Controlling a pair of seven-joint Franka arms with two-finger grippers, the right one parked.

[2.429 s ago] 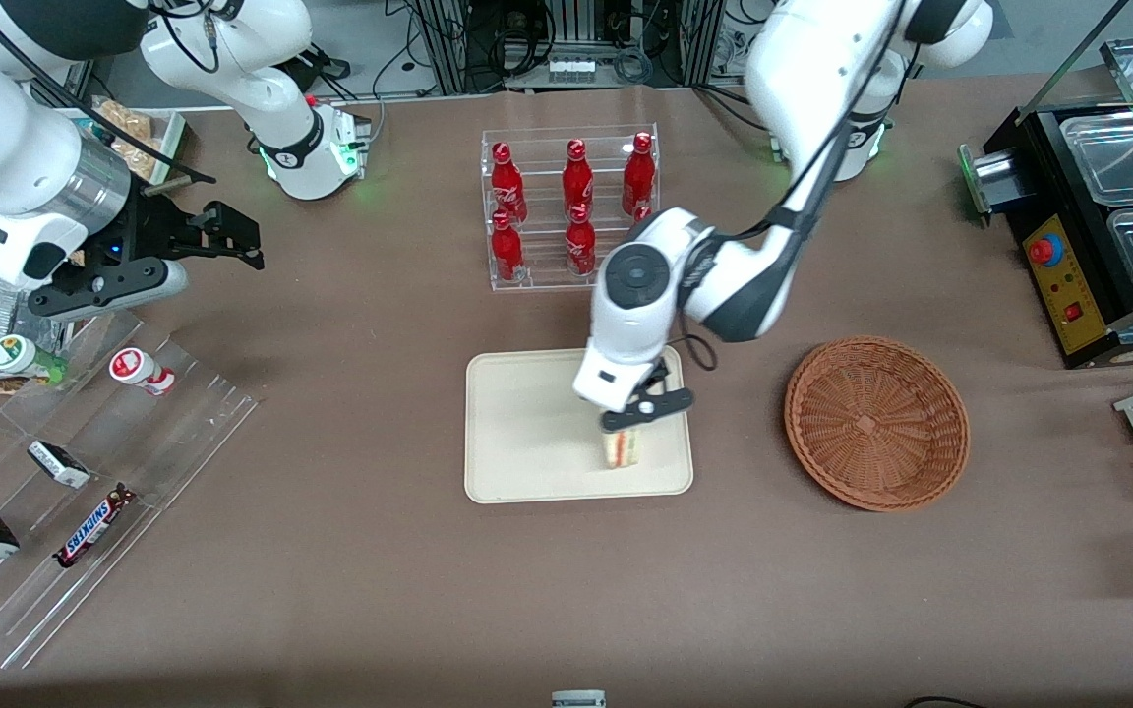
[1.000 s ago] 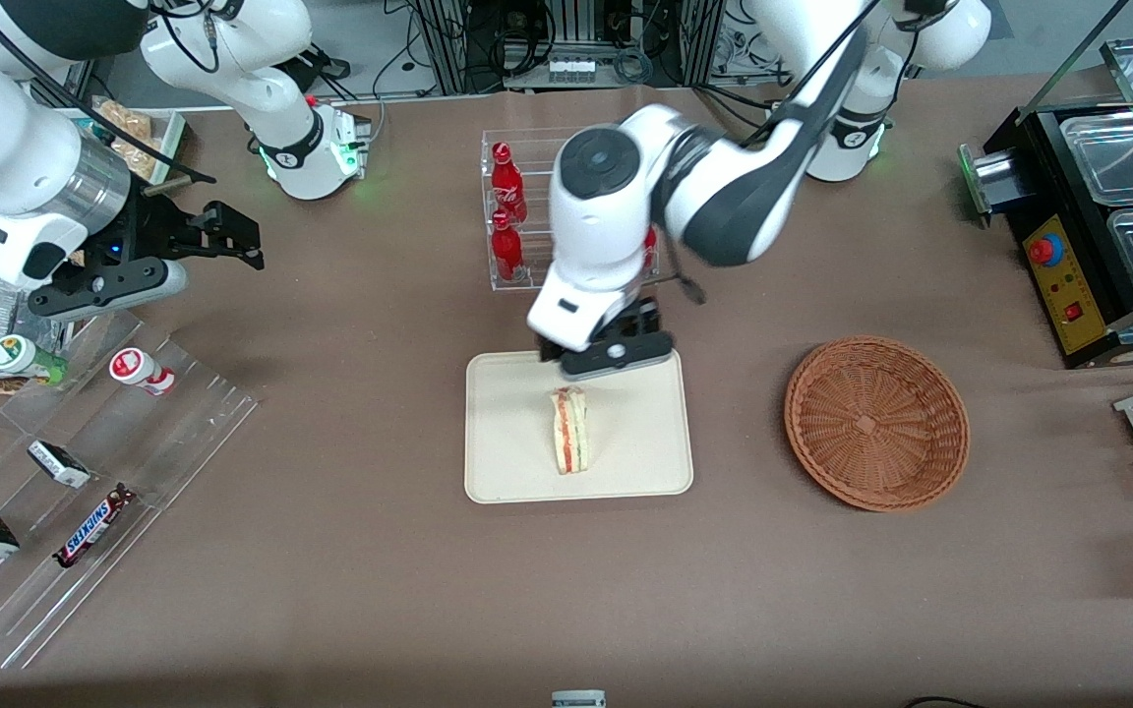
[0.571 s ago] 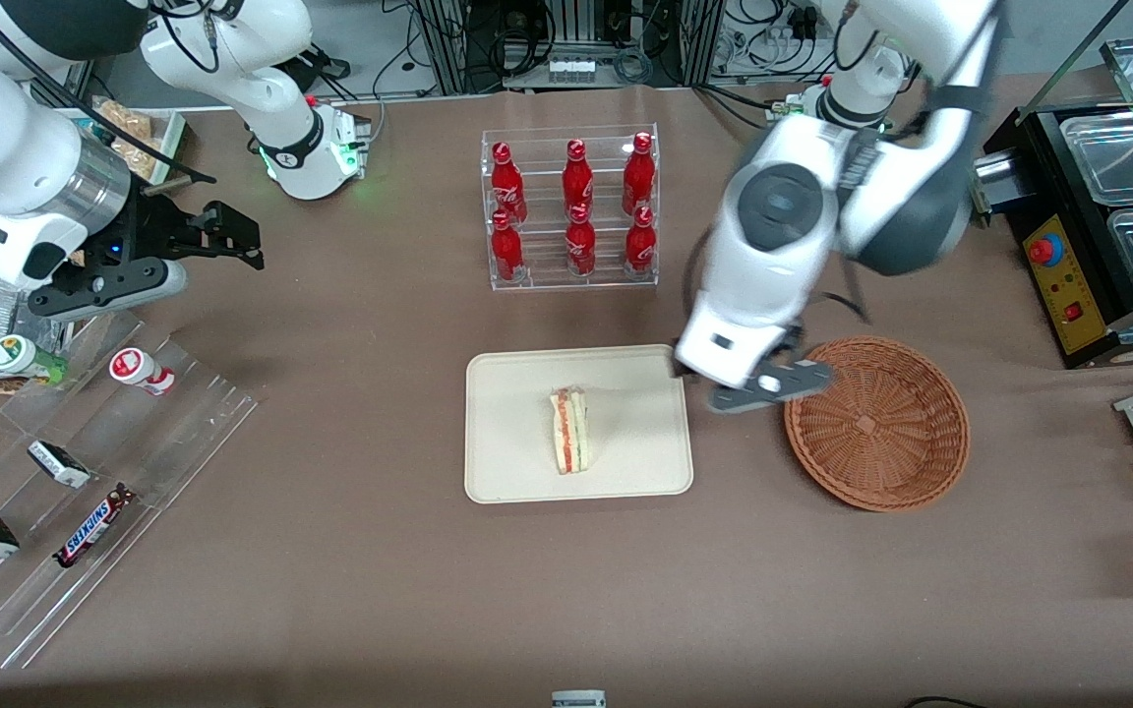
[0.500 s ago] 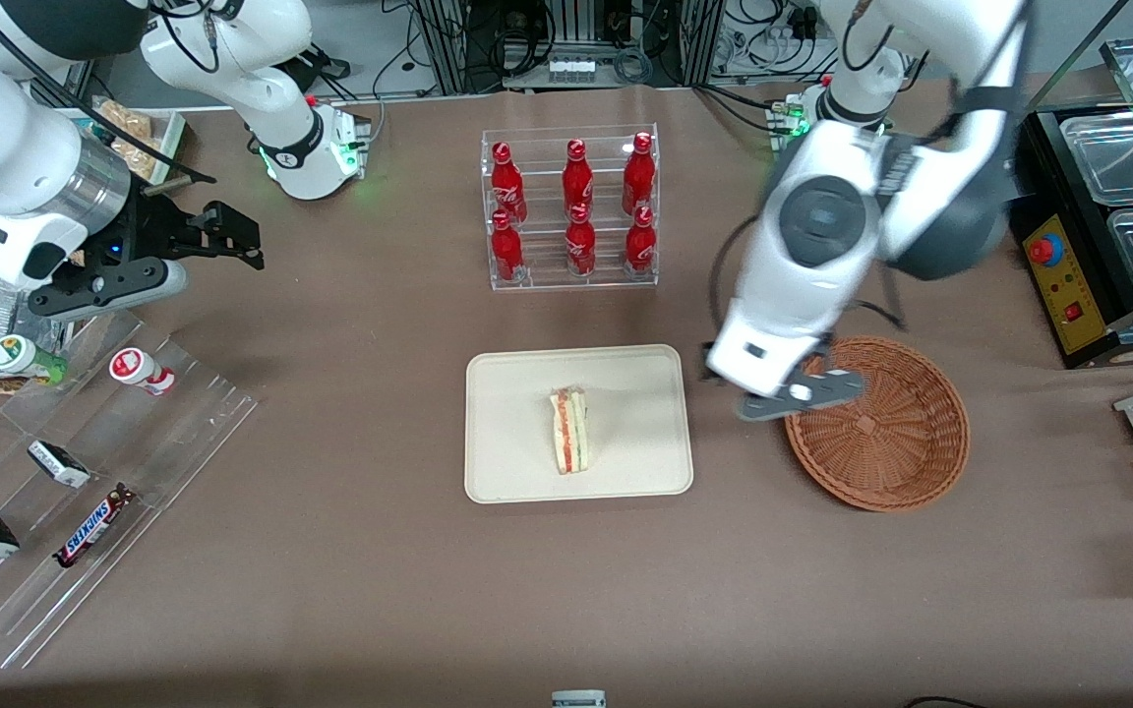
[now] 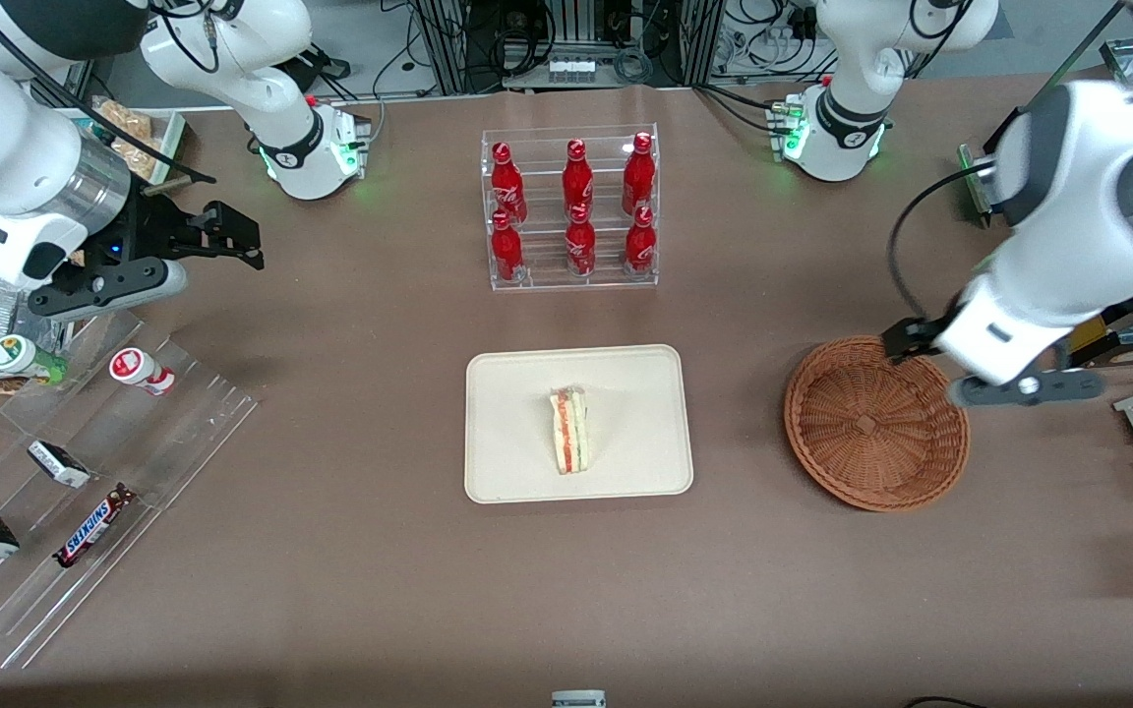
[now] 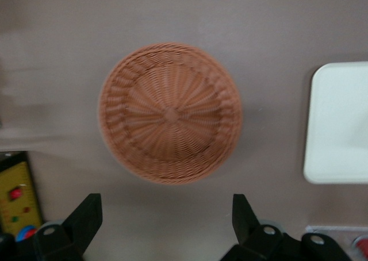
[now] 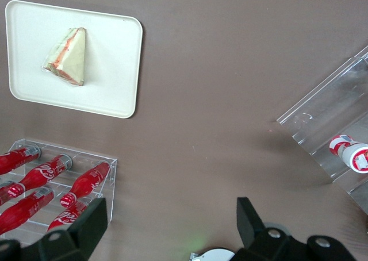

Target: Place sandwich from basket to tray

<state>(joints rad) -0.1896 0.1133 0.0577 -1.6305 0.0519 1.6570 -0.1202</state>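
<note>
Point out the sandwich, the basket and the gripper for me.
sandwich (image 5: pixel 569 431), front view, on its striped cut side.
basket (image 6: pixel 171 112), left wrist view, on its woven floor.
gripper (image 6: pixel 167 222), left wrist view, midway between its open fingertips.

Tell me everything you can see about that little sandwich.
The sandwich is a small triangular wedge of pale bread with red, orange and green filling along its cut side. It rests on the cream tray, about mid-tray, touching nothing else. The open gripper hangs well away, by the basket's edge.
</note>
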